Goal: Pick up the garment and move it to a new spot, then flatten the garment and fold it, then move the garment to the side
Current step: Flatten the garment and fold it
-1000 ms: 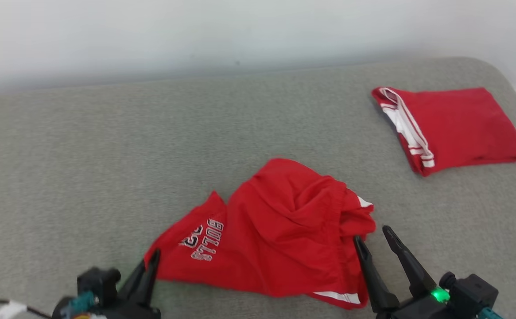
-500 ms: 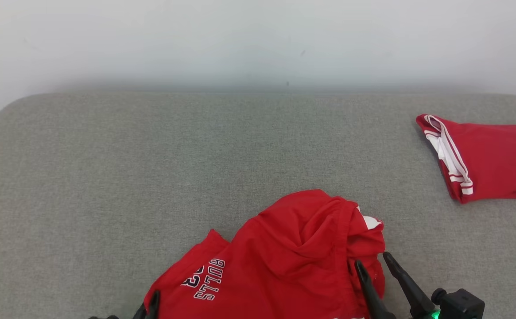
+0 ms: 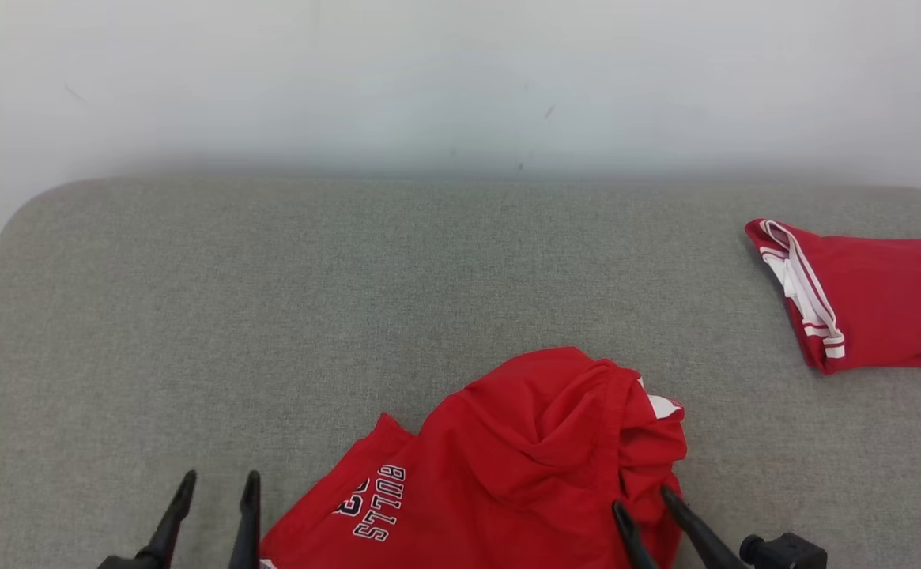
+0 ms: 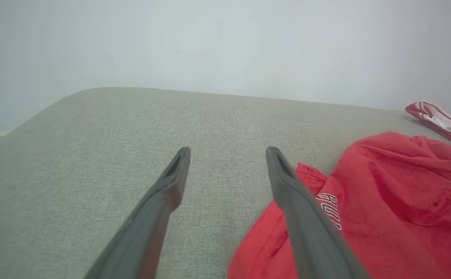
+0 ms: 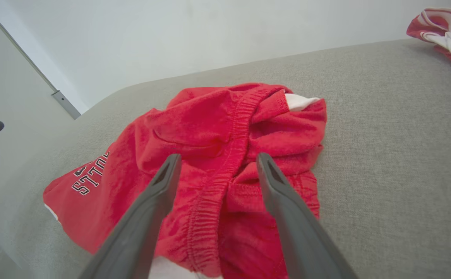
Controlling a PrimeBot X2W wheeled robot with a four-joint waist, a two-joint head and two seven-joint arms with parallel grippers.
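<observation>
One garment (image 3: 523, 458) — just R of L hand (image 3: 219, 478).

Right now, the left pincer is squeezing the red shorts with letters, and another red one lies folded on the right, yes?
Not quite. The left pincer is open beside the red shorts, squeezing nothing, as the left wrist view shows. The other red one does lie folded on the right.

We see a grey fabric-covered worktop (image 3: 270, 300) carrying crumpled red Bulls shorts (image 3: 507, 466) and, well apart, a folded red garment (image 3: 879, 300).
</observation>
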